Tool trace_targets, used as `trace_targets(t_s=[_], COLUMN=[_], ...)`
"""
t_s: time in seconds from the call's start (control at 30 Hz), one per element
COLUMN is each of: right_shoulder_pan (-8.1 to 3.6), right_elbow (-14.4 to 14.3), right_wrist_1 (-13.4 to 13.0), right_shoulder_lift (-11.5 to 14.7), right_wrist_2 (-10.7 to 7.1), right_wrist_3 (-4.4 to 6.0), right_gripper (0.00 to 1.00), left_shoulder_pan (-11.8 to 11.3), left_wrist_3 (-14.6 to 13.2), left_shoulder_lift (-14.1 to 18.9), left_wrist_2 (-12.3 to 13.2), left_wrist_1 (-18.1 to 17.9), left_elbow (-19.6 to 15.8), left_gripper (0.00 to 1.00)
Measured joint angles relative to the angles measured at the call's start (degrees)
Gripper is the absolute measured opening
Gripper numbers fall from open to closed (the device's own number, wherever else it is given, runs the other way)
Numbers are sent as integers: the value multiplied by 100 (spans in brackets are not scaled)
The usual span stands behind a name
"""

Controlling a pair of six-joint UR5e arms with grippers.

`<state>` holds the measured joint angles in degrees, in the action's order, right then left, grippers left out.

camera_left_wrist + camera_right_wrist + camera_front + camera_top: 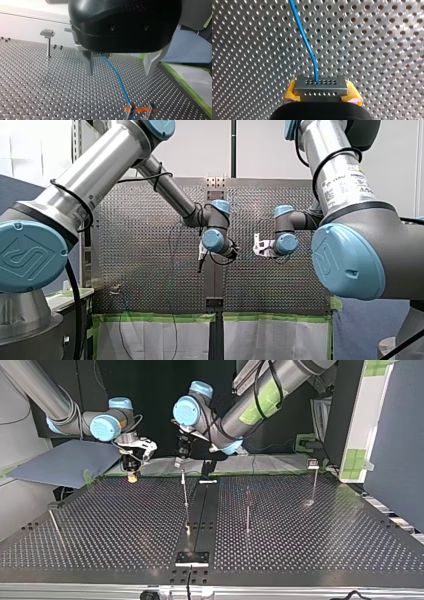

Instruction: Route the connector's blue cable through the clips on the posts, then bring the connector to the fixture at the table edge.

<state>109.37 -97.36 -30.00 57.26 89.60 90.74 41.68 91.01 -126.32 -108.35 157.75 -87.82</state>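
Perforated bench (300, 550), thin posts (185, 491) upright. Both your arms hang wrists-down over its far edge in top view. Right gripper (321, 93) clamped on connector (320, 86), long axis across yellow pads. Cable (305, 42) leaves holed face, runs ahead, passes between left gripper (120, 67) fingers, spread apart.

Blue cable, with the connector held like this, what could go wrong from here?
1. My left pincer is open, and the blue cable runs loose between its fingers, so it may drift away before it is routed.
2. My right pincer grips the connector only by its sides; a tug on the cable might twist it or pull it out.
3. The thin post near my left pincer could snag the cable.
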Motion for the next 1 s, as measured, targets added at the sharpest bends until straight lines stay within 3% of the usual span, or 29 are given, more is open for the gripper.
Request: trace_targets(t_s=[0.27, 0.5, 0.8, 1.0], right_shoulder_pan=[-179, -248, -291, -298], right_elbow=[0, -3, -1, -6], right_wrist_1=[-22, -4, 15, 30], right_shoulder_lift=[-2, -4, -5, -5], right_wrist_2=[-3, -15, -21, -21], right_wrist_3=[7, -15, -27, -28], right_gripper=[0, 0, 0, 0], left_shoulder_pan=[255, 403, 310, 178], left_wrist_3=[-5, 69, 398, 636], left_shoulder_lift=[28, 140, 498, 737], left_wrist_2=[-273, -538, -552, -390], left_wrist_1=[9, -215, -585, -824], left_elbow=[-159, -509, -891, -1131], left_gripper=[100, 100, 100, 100])
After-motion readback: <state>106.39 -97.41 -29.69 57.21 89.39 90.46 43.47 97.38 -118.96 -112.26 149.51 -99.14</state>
